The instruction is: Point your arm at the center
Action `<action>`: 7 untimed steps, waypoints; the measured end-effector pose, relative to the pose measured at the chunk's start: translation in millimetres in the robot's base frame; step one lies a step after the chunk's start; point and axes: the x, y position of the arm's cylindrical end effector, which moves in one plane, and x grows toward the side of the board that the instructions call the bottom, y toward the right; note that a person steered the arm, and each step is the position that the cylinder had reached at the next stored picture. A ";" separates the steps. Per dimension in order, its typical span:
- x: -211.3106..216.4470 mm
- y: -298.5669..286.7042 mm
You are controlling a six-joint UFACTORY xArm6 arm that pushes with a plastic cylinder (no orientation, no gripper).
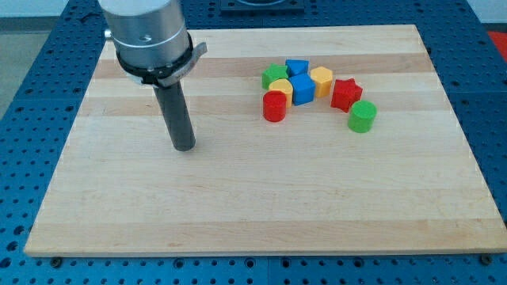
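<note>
The wooden board (261,206) lies on a blue perforated table (32,79), and the part of it nearest the view's bottom is bare wood. Further up, at the view's left, the dark rod comes down from the arm's grey cylinder (146,32), and the tip (184,147) rests on the board, left of the board's middle. The rod ends plain, with no jaws to release or clench, and it touches no block.

All the blocks sit in a cluster toward the view's upper right, well apart from the tip. Nearest in that cluster are a green cylinder (362,116) at the right and a red cylinder (274,106) at the left. Behind them stand a red star-shaped block (345,93), a blue cube (303,89) and a yellow block (280,87), the last partly hidden so its shape is hard to make out. Farthest back are a yellow hexagonal block (321,80), a green block (274,75) and a second blue block (297,67), packed close together.
</note>
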 end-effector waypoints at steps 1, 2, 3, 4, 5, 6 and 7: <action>1.5 6.3; 1.5 63.5; 1.5 102.3; 1.5 103.8; 1.5 107.6; 1.5 154.2; 1.5 191.5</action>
